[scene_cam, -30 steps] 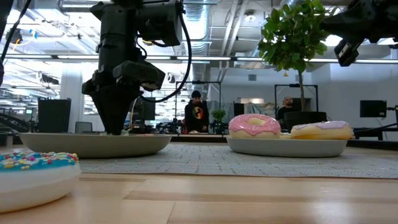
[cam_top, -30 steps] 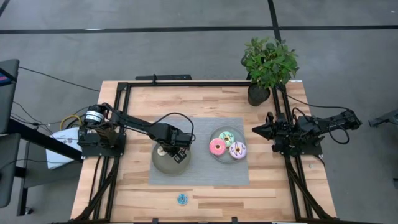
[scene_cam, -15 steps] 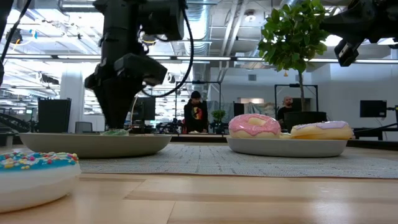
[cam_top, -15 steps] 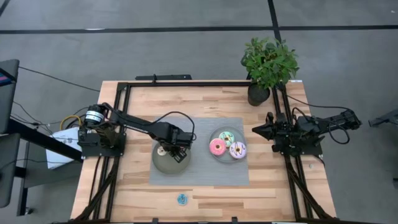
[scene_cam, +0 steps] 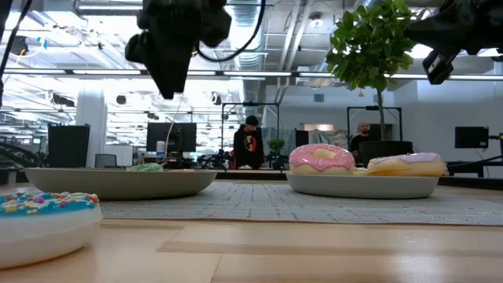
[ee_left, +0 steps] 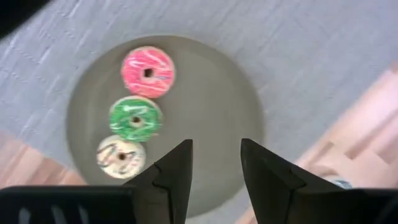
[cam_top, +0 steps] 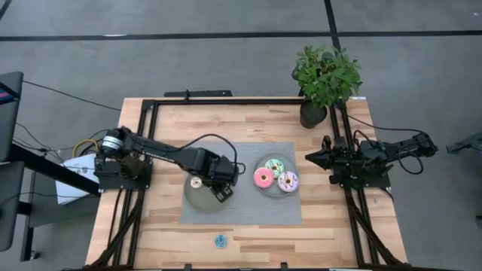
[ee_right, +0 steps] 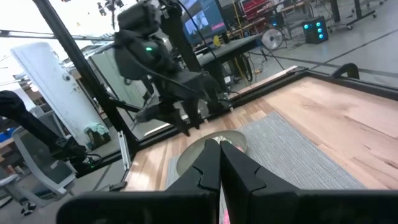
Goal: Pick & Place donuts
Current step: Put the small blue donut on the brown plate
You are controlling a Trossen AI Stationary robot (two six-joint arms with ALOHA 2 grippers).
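With three tiny donuts point(ee_left: 135, 118) lined up on the left plate point(cam_top: 197, 199) and jaws empty, narrowly parted — left gripper point(ee_left: 214, 163) raised beside them, the blue donut point(cam_top: 219, 241) lying alone toward the table's front edge — right gripper point(ee_right: 218, 163) parked, pressed closed.

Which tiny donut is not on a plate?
The tiny blue-iced donut. It lies alone on the bare wooden table near the front edge, while the red, green and cream ones share the left grey-green plate.
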